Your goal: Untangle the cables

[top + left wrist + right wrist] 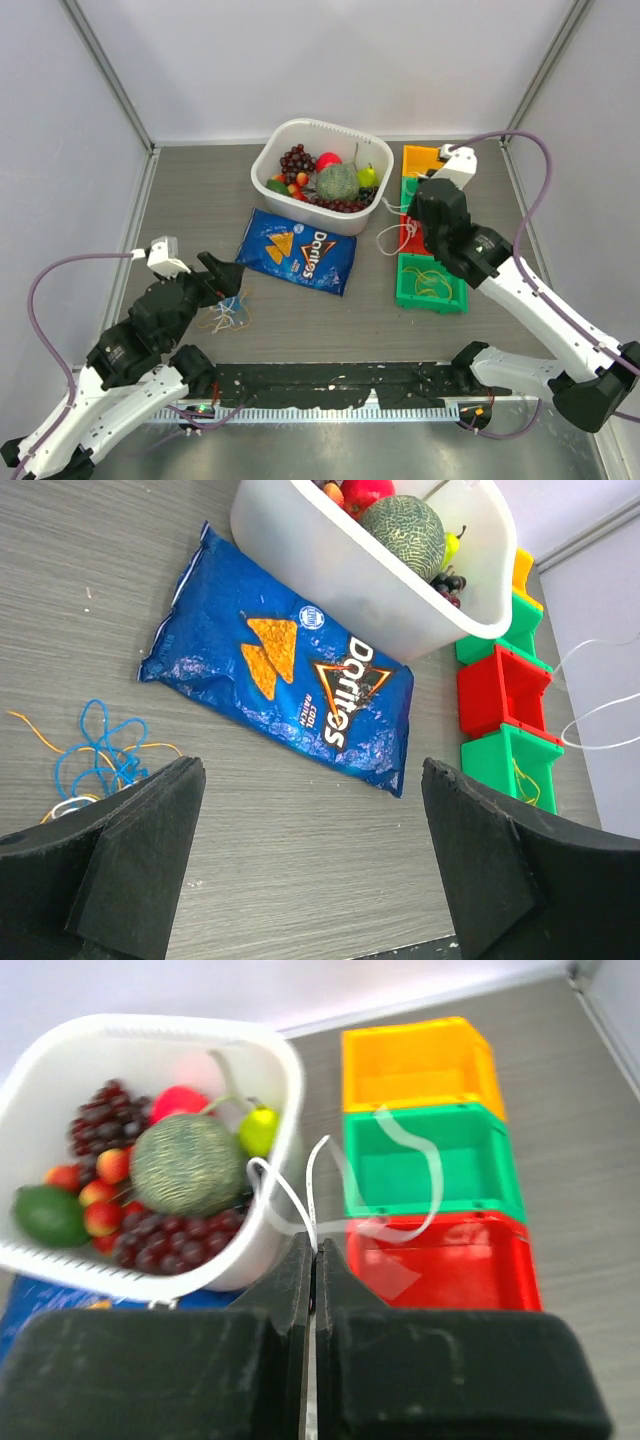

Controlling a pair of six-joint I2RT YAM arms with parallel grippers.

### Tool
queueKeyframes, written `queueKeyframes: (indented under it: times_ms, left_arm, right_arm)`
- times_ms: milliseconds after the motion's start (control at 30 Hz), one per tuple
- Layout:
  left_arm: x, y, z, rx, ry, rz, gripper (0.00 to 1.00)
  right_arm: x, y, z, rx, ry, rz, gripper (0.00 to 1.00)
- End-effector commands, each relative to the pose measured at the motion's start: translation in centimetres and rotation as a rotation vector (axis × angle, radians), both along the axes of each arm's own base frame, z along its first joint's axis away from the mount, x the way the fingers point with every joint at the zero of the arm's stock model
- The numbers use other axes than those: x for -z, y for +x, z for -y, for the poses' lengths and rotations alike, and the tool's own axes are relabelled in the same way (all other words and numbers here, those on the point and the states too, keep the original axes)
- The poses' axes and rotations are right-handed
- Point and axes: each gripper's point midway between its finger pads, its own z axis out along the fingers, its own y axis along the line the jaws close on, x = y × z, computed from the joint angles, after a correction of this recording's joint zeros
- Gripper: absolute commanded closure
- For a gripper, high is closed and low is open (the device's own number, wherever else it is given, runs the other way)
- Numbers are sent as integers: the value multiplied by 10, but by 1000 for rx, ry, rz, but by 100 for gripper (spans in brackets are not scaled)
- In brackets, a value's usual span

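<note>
Near the red bin's (450,1272) edge, right fingers (296,1282) pinch a white cable (312,1200).

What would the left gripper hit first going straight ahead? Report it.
Probably the Doritos bag, lying dead ahead of the open left gripper; if it is angled down, the table would come first.

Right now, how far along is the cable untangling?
Partly done. One yellow cable already lies in the nearest green bin. In hand: the right gripper is shut on a white cable, held up beside the bins. Left to do: a blue, yellow and white tangle lies on the table beside the open left gripper.
</note>
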Motion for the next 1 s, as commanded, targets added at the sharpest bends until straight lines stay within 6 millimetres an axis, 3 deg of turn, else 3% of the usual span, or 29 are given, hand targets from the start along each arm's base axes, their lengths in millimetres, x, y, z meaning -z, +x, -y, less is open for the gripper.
queueKeyframes:
  times_ms: [0,33,200,267,400,633,967]
  left_arm:
    - [-12,6,12,35,-16,36,6]
    - [-12,6,14,44,-20,37,6]
    - [-8,7,25,82,-36,30,6]
    - [-7,6,28,96,-43,26,6]
    - [-8,4,27,99,-64,33,6]
    - [-6,0,19,82,-61,35,6]
    - [-5,-1,23,95,-80,25,6]
  right_arm:
    - [5,16,52,227,85,-20,99]
    - [6,20,56,236,86,-14,99]
    - [10,47,111,536,37,34,99]
    - [14,45,132,694,-28,61,99]
    - [35,39,150,867,-61,94,99]
    - [76,26,154,949,-53,28,99]
    - [141,31,111,834,125,-124,99]
